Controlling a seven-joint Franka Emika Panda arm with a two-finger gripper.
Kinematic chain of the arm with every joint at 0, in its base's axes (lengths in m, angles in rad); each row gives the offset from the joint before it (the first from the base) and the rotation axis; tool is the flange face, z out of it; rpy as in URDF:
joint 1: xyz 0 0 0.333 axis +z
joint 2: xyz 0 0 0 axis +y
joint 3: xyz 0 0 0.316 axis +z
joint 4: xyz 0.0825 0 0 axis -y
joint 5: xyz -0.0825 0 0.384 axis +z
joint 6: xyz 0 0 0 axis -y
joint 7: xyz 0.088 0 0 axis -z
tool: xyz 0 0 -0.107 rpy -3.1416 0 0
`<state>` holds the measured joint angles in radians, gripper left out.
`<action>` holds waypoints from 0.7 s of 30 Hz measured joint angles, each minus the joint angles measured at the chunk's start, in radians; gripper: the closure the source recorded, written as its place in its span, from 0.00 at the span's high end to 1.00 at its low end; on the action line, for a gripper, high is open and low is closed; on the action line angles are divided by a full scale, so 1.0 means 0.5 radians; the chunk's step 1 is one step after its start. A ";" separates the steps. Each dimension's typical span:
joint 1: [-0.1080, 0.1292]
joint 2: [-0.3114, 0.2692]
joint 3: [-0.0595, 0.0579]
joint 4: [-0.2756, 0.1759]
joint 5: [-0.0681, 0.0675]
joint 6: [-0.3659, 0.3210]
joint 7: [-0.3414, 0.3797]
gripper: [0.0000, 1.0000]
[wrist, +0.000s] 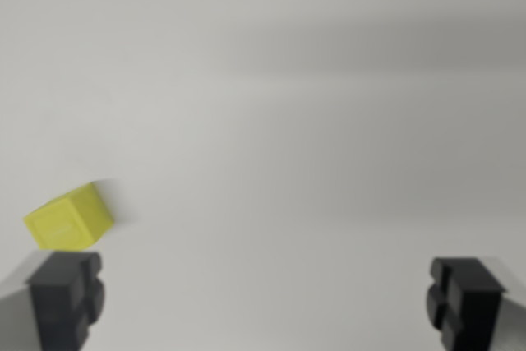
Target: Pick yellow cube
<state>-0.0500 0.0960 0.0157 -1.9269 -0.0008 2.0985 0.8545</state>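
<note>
Gripper (265, 302) spread wide, nothing btwn fingers; yellow cube (69, 219) just above finger at wrist view's left.

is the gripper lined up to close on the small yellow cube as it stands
Probably not yet. The open gripper has the small yellow cube just above its finger at the wrist view's left, not between the fingers. Nothing blocks a sideways shift on the plain white surface.
</note>
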 joint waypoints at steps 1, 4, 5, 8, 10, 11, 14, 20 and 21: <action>0.000 0.000 0.000 0.000 0.000 0.000 0.000 1.00; 0.000 0.000 0.000 0.000 0.000 0.000 0.000 1.00; 0.000 0.000 0.000 -0.001 0.000 -0.001 -0.002 1.00; 0.006 -0.004 0.000 -0.017 0.000 0.008 -0.009 1.00; 0.014 -0.006 0.001 -0.034 0.000 0.022 -0.010 1.00; 0.018 -0.006 0.001 -0.043 0.000 0.030 -0.011 1.00; 0.031 -0.008 0.001 -0.070 -0.001 0.053 -0.012 1.00; 0.057 -0.008 0.001 -0.122 -0.002 0.100 -0.015 1.00; 0.062 -0.008 0.001 -0.131 -0.002 0.107 -0.016 1.00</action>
<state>-0.0191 0.0921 0.0163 -1.9925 -0.0017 2.1522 0.8466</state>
